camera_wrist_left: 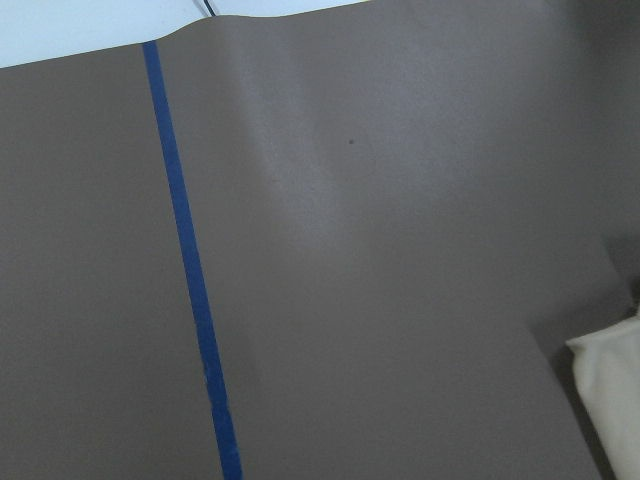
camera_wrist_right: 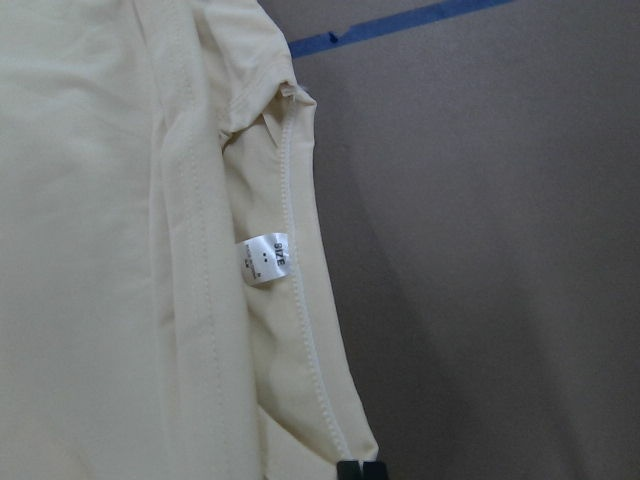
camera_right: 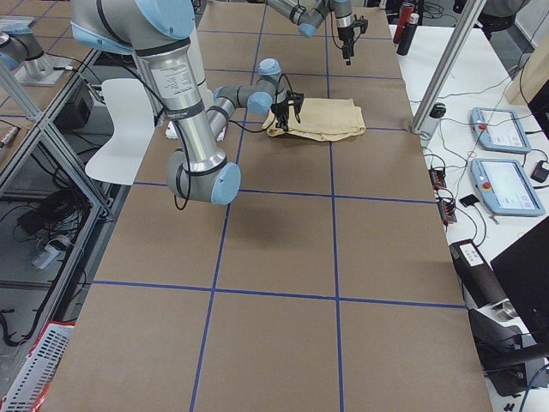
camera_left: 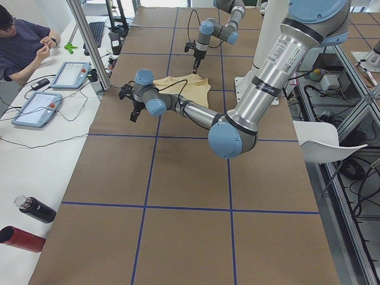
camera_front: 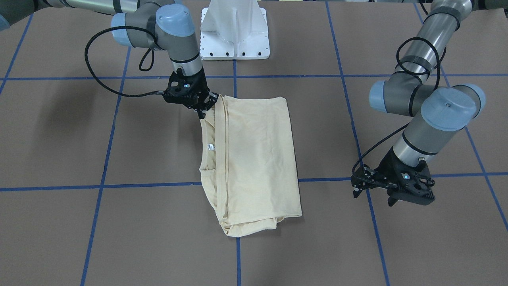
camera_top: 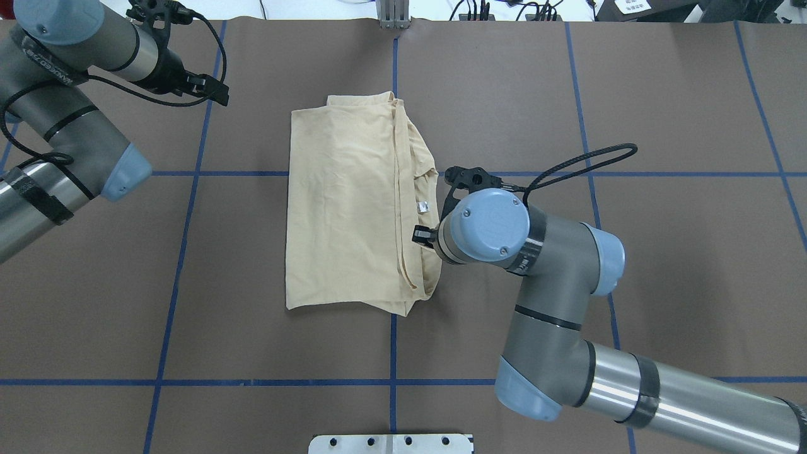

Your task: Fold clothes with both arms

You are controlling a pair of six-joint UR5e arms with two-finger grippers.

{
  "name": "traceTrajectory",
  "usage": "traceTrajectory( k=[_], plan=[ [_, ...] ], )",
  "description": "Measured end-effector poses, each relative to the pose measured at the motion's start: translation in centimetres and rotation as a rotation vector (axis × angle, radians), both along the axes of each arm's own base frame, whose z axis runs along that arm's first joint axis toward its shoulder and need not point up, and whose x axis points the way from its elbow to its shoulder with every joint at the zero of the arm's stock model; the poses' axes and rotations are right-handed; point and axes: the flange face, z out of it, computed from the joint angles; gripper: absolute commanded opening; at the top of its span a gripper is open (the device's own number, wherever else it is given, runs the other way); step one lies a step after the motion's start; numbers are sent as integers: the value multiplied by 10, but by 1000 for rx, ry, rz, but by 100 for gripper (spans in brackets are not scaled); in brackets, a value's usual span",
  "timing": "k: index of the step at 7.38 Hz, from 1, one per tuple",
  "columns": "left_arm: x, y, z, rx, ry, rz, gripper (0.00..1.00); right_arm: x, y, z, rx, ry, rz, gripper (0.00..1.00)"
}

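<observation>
The T-shirt (camera_top: 347, 208) lies in the middle of the bench (camera_top: 567, 284), already folded into a tall rectangle. No print shows and no sleeve sticks out.

We read the overhead view from left to right. First comes the left end effector (camera_front: 373, 198). It hangs over bare bench, well apart from the shirt, with its fingers spread and nothing between them. Its wrist camera sees only brown surface, a blue tape line (camera_wrist_left: 190, 290) and a sliver of pale cloth.

Next is the shirt itself, a smooth plain panel on its left. The layered hems, the neckline (camera_wrist_right: 300, 330) and the small white label (camera_wrist_right: 268, 260) run along its right side.

Last is the right end effector (camera_front: 202, 111), at that right edge near the corner closest to the robot's base. Its fingertips are pressed together on the cloth edge, which rises slightly off the bench there.

We judge that the folded shirt is being dragged a little across the bench, with one corner in hand and the other not yet taken. The next move seems to call for the right end effector to open and let go of the cloth, while the left arm stays put. We think a one-sided lift would drag the thin knit and skew the stack.
</observation>
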Motion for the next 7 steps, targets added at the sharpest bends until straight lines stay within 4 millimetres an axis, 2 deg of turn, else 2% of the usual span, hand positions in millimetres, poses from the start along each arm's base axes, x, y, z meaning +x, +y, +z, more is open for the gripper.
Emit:
traceTrajectory(
  k=[1,2,4,5,7],
  plan=[
    [0,2,2,-1,0,1,100,2,6,3,0,3,-7,0],
    [-2,5,3,0,0,1,100,3,8,7,0,7,-9,99],
    [-3,8,3,3,3,3,100,5,7,9,9,15,1,100],
    [-3,8,3,3,3,3,100,3,4,3,21,26,-2,100],
    [-3,8,2,3,4,3,100,-14,-7,-25,52,88,-36,100]
  ],
)
